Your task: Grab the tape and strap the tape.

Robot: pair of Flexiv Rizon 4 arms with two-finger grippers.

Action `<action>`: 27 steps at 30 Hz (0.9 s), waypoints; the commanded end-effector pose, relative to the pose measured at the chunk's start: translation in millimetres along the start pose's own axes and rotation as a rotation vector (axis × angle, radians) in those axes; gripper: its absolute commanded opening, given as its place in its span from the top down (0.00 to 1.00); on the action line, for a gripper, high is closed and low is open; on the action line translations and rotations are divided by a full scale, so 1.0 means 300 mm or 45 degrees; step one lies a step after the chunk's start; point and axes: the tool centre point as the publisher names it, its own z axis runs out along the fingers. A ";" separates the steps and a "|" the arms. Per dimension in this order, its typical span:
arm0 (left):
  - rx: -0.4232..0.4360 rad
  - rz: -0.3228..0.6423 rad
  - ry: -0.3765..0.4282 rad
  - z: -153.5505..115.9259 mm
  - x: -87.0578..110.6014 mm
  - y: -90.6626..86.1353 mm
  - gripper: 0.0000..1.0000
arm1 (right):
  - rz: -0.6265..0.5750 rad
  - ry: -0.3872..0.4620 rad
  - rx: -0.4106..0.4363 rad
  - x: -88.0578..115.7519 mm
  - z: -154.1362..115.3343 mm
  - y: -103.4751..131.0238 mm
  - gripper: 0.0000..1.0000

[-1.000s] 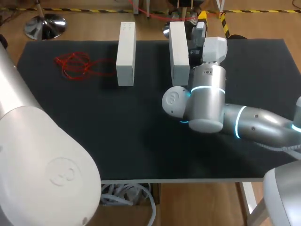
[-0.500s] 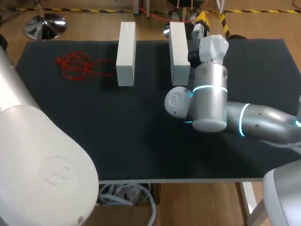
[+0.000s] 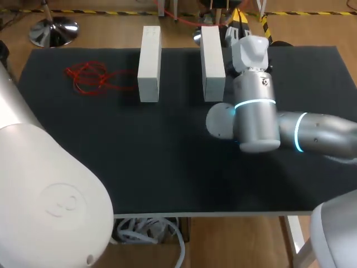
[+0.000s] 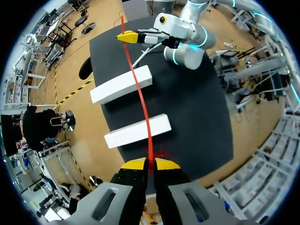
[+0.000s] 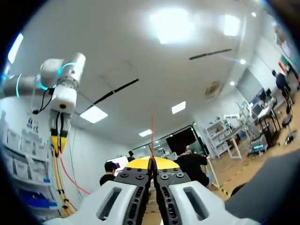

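the thin red tape [image 4: 139,93], probably light, limp and slippery, stretches above the white blocks [image 4: 123,84] on the surface [image 4: 201,108], each end pinched in the closed left tool [image 4: 150,163] and closed right tool [image 5: 152,161], seemingly the surest holds.

A broad table [image 3: 167,167] topped in matte black fills most of the room's middle. Beyond its far edge, toward twelve o'clock, runs a light wooden floor [image 3: 106,30] crossed by a yellow-and-black striped line [image 3: 111,12]. At about eleven o'clock a round polished metal stand base [image 3: 54,30] sits on that floor. Near six o'clock, under the table's front edge, white cables [image 3: 148,230] lie in a loose heap. Overhead, the pale ceiling [image 5: 140,61] carries bright rectangular light panels [image 5: 173,21], casting an even light.
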 end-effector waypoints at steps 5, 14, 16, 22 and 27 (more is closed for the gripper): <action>-0.005 0.000 0.004 -0.003 -0.003 -0.002 1.00 | -0.311 0.259 -0.120 0.023 0.048 0.142 1.00; -0.005 0.000 0.004 -0.003 -0.003 -0.002 1.00 | -0.320 0.110 -0.139 0.003 0.091 0.211 1.00; -0.005 0.000 0.004 -0.003 -0.003 -0.002 1.00 | -0.261 0.022 -0.052 -0.015 0.094 0.203 1.00; -0.005 0.000 0.004 -0.003 -0.003 -0.002 1.00 | -0.262 -0.013 0.161 -0.036 0.096 0.202 1.00; -0.005 0.000 0.004 -0.003 -0.003 -0.002 1.00 | -0.323 -0.071 0.340 -0.054 0.072 0.163 1.00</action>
